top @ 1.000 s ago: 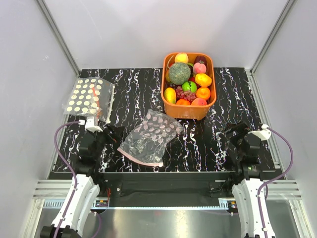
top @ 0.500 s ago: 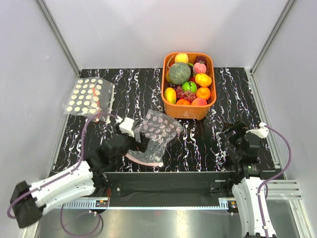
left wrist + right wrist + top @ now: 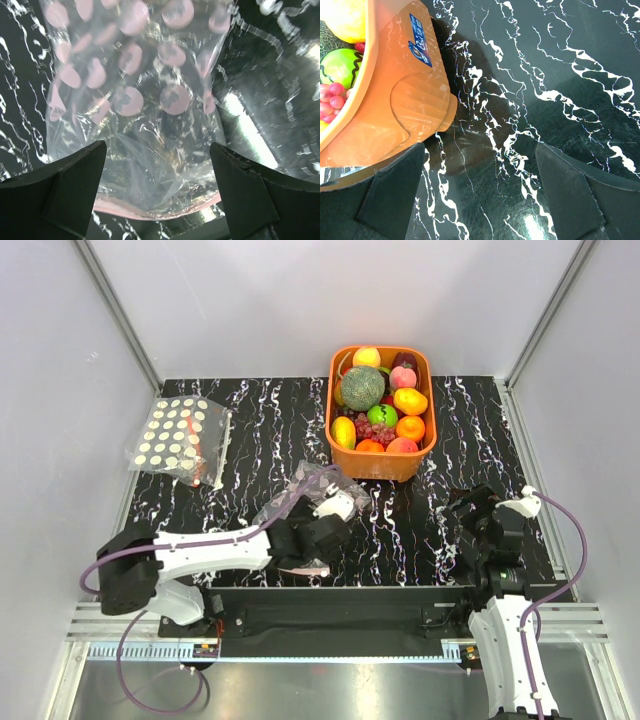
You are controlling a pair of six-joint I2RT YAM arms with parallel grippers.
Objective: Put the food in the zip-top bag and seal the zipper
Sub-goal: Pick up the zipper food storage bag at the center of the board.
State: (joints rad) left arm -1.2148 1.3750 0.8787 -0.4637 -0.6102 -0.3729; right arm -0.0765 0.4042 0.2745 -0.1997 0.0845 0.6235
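The zip-top bag (image 3: 300, 492), clear with pale pink dots, lies crumpled on the black marble table in front of the orange basket (image 3: 426, 426). In the left wrist view the bag (image 3: 145, 100) takes up the middle of the frame, its pink zipper strip (image 3: 150, 212) near the bottom. My left gripper (image 3: 322, 528) is open, its jaws wide on either side of the bag's mouth end, also seen in the wrist view (image 3: 157, 190). The food (image 3: 380, 400), several toy fruits, fills the basket. My right gripper (image 3: 468, 520) is open and empty over bare table right of the basket (image 3: 395, 100).
A second clear bag with cream-white dots (image 3: 178, 437) lies at the table's far left. White walls and aluminium rails enclose the table on three sides. The basket's corner sits close to my right gripper's left finger (image 3: 385, 200).
My left arm has swung from the left side across to the middle and now has its open jaws over the pink-dotted bag's mouth. The right arm has barely moved.
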